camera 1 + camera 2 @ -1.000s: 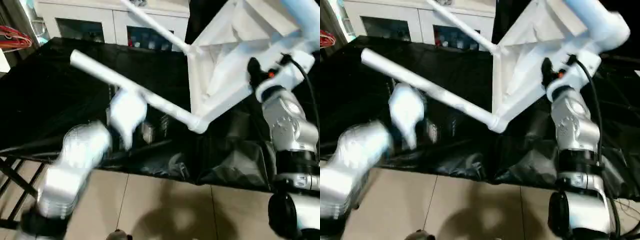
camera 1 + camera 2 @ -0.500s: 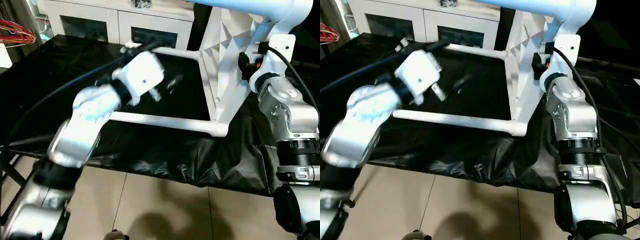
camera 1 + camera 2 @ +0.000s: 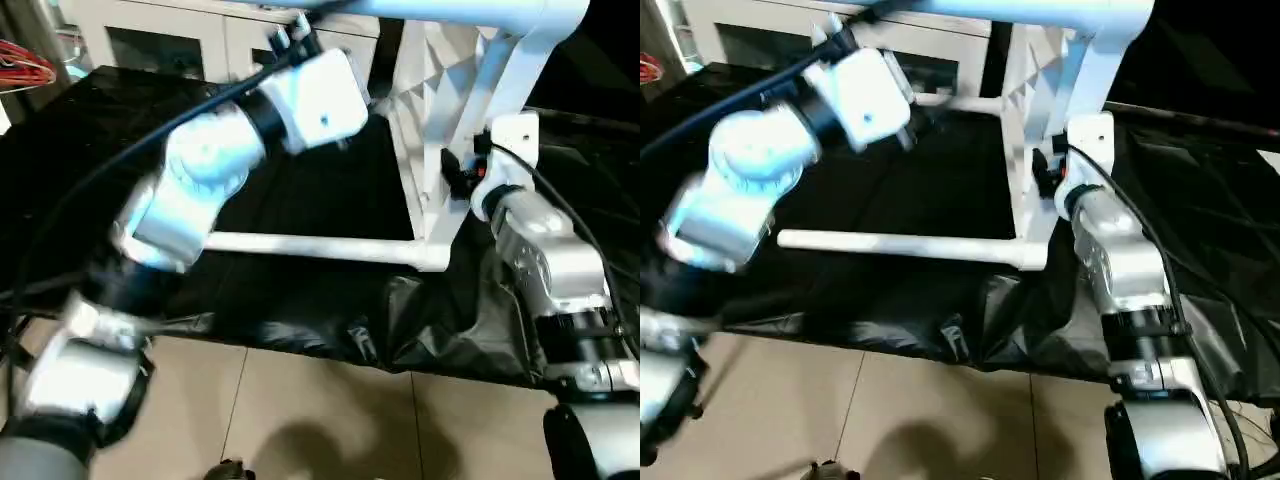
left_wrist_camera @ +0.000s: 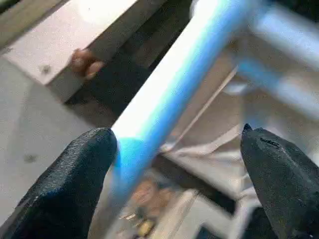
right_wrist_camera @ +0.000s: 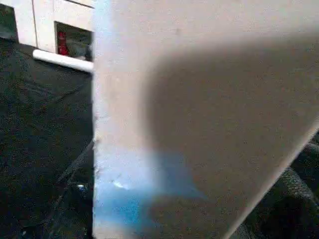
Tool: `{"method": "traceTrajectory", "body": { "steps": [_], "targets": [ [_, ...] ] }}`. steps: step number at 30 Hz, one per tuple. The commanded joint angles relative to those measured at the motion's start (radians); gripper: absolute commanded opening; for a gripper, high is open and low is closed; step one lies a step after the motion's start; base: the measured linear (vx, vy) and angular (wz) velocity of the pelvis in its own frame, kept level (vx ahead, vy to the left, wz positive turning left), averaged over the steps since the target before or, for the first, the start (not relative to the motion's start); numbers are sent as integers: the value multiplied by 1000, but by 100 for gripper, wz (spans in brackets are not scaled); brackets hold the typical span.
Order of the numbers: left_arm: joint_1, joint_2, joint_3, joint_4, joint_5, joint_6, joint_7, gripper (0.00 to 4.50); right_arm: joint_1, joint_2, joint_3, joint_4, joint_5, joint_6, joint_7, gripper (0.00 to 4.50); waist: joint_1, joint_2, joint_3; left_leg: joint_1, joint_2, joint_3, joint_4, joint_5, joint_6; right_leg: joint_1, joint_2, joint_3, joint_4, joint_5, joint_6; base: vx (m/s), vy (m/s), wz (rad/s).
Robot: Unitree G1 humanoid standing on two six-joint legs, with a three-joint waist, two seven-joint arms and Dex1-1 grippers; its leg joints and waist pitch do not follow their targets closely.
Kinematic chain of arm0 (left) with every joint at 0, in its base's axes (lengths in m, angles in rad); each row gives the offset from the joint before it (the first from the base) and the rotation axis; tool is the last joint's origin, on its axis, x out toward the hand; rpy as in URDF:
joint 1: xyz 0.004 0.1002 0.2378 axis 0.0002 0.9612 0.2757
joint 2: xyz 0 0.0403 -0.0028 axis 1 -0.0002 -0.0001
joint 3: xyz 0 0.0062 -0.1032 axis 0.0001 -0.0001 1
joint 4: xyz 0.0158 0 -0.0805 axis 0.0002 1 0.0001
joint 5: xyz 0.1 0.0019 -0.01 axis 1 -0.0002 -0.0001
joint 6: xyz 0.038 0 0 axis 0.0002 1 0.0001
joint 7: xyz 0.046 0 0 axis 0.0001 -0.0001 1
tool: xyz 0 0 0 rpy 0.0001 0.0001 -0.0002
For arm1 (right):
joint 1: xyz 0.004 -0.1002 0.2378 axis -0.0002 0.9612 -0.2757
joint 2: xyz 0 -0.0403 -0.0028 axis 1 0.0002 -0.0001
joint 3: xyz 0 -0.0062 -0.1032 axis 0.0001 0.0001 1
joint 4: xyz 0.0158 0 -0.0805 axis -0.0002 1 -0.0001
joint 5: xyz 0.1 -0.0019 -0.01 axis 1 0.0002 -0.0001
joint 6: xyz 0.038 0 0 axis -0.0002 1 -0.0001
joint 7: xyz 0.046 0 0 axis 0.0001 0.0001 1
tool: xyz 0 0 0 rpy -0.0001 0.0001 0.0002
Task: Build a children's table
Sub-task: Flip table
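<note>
Standing on edge, tabletop [image 3: 440, 120] faces open left tool [image 4: 179, 164].

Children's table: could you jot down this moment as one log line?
tabletop: standing on edge | legs: fitted, level | left fingers: open, near upper leg | cloth: black

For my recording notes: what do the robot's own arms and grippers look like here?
Both arms are silver metal with rounded joints and black bands. The left arm ends in a white boxy wrist housing with a black cable. The right arm carries a black cable and an orange mark. The left fingers are black, textured, rounded.
</note>
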State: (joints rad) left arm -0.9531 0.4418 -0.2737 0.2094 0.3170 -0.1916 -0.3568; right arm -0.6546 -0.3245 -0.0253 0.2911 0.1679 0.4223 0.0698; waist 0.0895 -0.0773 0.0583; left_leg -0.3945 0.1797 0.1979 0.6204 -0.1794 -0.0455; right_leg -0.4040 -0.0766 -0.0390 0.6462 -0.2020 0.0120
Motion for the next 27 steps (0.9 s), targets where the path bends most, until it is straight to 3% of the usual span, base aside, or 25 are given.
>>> {"method": "traceTrajectory", "body": {
  "steps": [1, 6, 12, 16, 20, 22, 23, 24, 27],
  "targets": [
    [-35, 23, -7, 42, 85, -14, 53, 450, 36, -14, -5, -32, -14, 1, 16, 360, 2, 7, -77, 29, 43, -24, -72, -100, -62, 47, -58, 37, -60, -4, -154, 0, 0, 0],
    [-72, 55, -25, 101, 181, -36, 123, 450, 87, -22, -10, -103, 11, -19, 58, 405, 5, 6, -73, 31, 45, -25, -75, -131, -61, 44, -61, 38, -64, -39, -157, 0, 0, 0],
    [-112, 73, -47, 184, 256, -60, 186, 450, 179, -60, -5, -243, 54, -15, 176, 405, 14, 8, -71, 33, 47, -27, -76, -153, -55, 43, -63, 39, -66, -52, -156, 0, 0, 0],
    [-132, 73, -55, 222, 284, -74, 209, 450, 234, -93, -16, -317, 93, -6, 251, 405, 15, 5, -71, 31, 47, -28, -75, -165, -45, 44, -64, 39, -70, -63, -160, 0, 0, 0],
    [-161, 73, -54, 281, 312, -86, 253, 450, 305, -169, -27, -431, 149, 28, 373, 405, 16, 13, -69, 29, 48, -33, -76, -172, -35, 46, -65, 39, -70, -59, -165, 0, 0, 0],
    [-168, 72, -57, 303, 317, -96, 259, 450, 334, -207, -31, -478, 175, 39, 434, 405, 21, 10, -69, 29, 48, -32, -75, -173, -19, 48, -66, 39, -71, -50, -168, 0, 0, 0],
    [-171, 71, -57, 313, 318, -100, 261, 450, 347, -223, -30, -497, 184, 44, 461, 405, 21, 15, -69, 28, 49, -34, -75, -175, -16, 46, -68, 39, -71, -56, -173, 0, 0, 0],
    [-172, 69, -57, 320, 316, -100, 259, 450, 357, -237, -27, -512, 193, 45, 485, 405, 20, 13, -68, 29, 50, -34, -75, -182, -15, 46, -67, 38, -74, -65, -174, 0, 0, 0],
    [-189, 61, -55, 369, 300, -101, 240, 412, 396, -285, -16, -586, 252, 69, 578, 409, 26, 12, -65, 33, 52, -34, -75, -215, -12, 43, -69, 39, -79, -107, -176, 0, 0, 0]
  ]
}}
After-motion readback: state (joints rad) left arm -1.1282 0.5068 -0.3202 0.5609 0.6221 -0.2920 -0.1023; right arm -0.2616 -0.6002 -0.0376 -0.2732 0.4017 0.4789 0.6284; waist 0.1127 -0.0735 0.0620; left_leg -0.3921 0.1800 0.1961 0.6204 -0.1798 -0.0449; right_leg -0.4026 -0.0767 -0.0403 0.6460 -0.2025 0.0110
